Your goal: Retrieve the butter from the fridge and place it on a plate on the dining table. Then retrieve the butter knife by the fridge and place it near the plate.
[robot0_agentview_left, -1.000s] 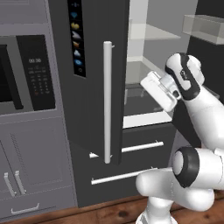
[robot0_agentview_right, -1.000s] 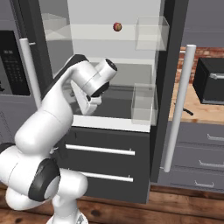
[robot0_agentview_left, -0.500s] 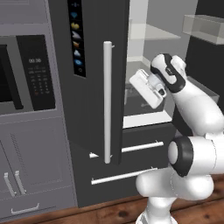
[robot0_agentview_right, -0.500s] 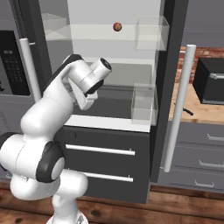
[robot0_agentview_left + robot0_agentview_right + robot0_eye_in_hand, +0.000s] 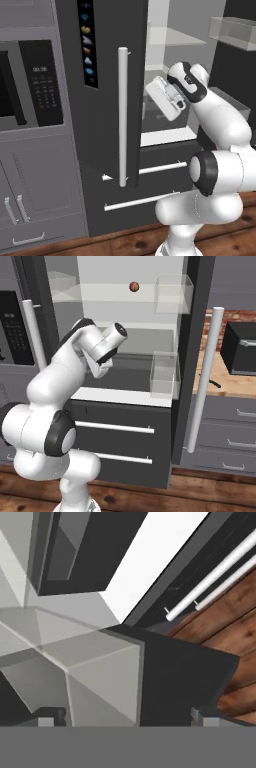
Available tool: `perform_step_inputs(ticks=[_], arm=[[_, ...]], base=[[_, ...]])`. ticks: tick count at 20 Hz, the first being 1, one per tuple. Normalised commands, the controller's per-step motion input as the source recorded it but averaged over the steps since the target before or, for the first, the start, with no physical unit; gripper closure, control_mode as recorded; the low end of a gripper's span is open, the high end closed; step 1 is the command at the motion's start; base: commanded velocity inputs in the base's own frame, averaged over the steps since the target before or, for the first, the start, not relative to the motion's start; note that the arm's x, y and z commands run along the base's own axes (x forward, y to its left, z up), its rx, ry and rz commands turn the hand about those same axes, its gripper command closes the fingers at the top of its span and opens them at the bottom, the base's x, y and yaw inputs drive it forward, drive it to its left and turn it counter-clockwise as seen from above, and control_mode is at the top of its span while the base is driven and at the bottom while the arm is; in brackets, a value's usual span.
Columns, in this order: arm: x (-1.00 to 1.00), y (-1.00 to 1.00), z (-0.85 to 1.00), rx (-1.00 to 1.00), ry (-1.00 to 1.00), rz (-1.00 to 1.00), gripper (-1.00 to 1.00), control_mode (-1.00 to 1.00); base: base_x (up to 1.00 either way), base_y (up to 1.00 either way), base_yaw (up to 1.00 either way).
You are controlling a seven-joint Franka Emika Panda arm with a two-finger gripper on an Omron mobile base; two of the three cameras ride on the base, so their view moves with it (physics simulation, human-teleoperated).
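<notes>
White arm at the tall dark grey-black fridge (image 5: 107, 100) with its white interior open. Over the last second the wrist has swung from the fridge's right side toward its open left door's inner edge, bringing the hand deeper into the middle shelf space; retrieval is judged only begun. The gripper (image 5: 127, 718) is spread wide and empty, elbow folded, hand angled downward. The butter cannot be made out in the fridge; a small red ball (image 5: 134, 286) sits on its upper shelf.
</notes>
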Motion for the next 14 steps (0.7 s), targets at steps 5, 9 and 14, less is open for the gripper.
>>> perform_step_inputs(ticks=[5,9,14], arm=[[0.00,0.14,0.00,0.19,-0.02,0.00,-1.00,-1.00],[0.00,0.17,0.01,0.18,0.02,0.00,-1.00,-1.00],[0.09,0.16,0.11,0.05,0.11,0.00,-1.00,-1.00]], base=[[0.00,0.00,0.00],[0.00,0.00,0.00],[0.00,0.00,0.00]])
